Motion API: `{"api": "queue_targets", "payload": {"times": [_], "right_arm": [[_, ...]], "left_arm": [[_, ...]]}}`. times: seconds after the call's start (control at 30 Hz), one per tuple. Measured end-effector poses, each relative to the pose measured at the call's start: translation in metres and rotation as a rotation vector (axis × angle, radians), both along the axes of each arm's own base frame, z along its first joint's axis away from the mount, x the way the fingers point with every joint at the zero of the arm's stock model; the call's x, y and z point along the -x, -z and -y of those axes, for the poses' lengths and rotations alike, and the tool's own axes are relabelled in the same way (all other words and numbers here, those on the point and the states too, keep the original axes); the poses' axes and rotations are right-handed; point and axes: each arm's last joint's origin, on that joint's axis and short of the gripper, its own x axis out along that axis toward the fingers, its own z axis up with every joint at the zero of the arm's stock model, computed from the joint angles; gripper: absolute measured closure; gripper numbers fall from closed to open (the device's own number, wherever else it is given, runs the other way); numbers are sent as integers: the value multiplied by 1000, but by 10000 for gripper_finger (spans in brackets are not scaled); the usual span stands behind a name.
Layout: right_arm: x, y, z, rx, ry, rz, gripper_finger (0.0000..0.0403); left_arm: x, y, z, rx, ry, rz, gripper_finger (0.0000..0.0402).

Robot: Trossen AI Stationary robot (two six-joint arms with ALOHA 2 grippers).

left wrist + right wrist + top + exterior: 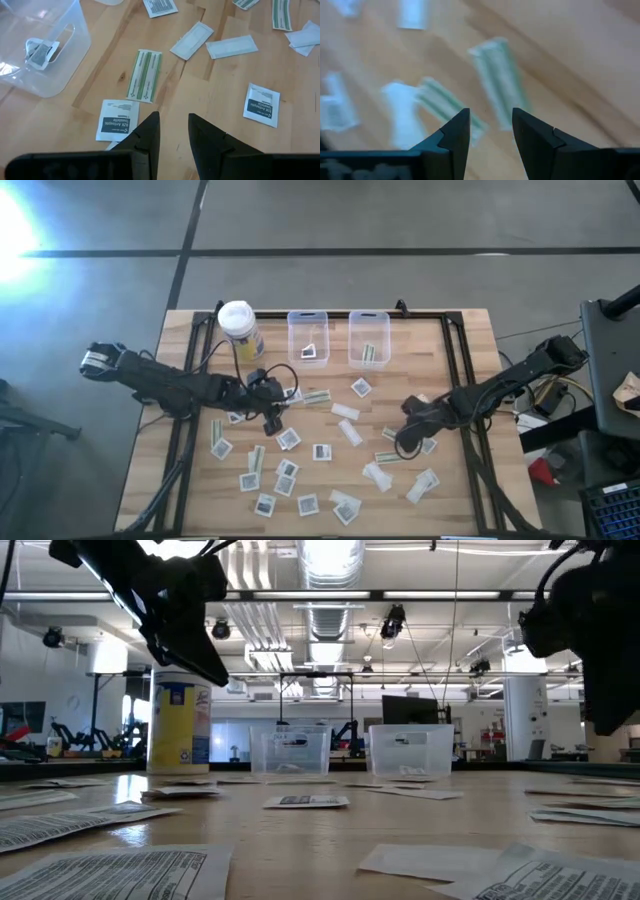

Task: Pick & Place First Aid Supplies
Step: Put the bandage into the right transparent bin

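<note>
The right gripper (490,127) has its fingers apart, holding nothing, above the green-striped strips (500,82) on the table (460,490). The left gripper (173,132), fingers apart and empty, is near a square packet (117,120).

The surface (470,490) is pale wood planks with visible grain and a smooth, slightly shiny finish. The packets (261,104) look like matt white paper with dark print; the strips (145,75) are paper with green lines. The two bins (308,330) are clear, glossy plastic. The container (180,725) is yellow plastic with a white lid. The left end effector (173,137) looks like matt black plastic.
</note>
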Motion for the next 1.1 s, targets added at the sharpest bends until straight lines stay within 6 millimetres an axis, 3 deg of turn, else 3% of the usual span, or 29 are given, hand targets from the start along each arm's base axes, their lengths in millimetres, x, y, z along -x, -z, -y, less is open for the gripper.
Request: {"api": "queue_targets", "payload": {"times": [0.2,0.4,0.7,0.93,1.1], "right_arm": [[-18,-22,-9,-31,-97,155,259],[-44,-35,-26,24,-220,139,259],[-56,-17,-31,193,-269,-328,259],[-65,2,-36,221,-279,-418,262],[-61,18,-36,212,-265,-488,269]], "left_arm": [[0,0,0,0,1,-1,307],[0,0,0,1,1,-1,307],[0,0,0,3,4,-5,307],[0,0,0,3,5,-5,307],[0,0,0,3,5,-5,307]]}}
